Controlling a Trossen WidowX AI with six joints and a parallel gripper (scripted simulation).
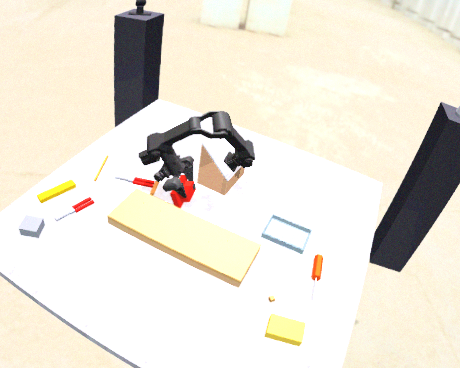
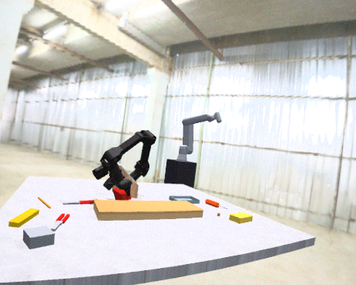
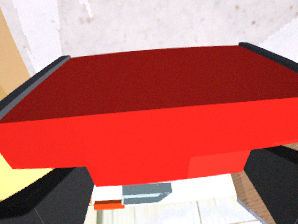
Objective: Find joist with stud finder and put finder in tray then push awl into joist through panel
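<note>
The red stud finder (image 1: 185,191) (image 2: 121,194) (image 3: 150,135) is between the fingers of my gripper (image 1: 181,188) (image 2: 121,190) (image 3: 166,147), with a black finger against each side. My gripper is shut on it and holds it tilted, just behind the floor panel. Whether it touches the table cannot be told. The tan floor panel (image 1: 185,237) (image 2: 147,208) lies flat; no hole shows in it, and the joist is hidden. The blue-grey tray (image 1: 283,243) (image 2: 183,199) looks empty, beyond the panel's right end. The orange-handled awl (image 1: 317,267) (image 2: 212,203) lies to the right of the tray.
A brown and white wedge-shaped block (image 1: 212,176) stands by the arm. Left are a red-handled tool (image 1: 144,182), red-handled pliers (image 1: 83,204), a yellow bar (image 1: 56,191), a pencil (image 1: 101,168) and a grey block (image 1: 32,226). Front right are a yellow block (image 1: 285,330) and a tiny cube (image 1: 271,298).
</note>
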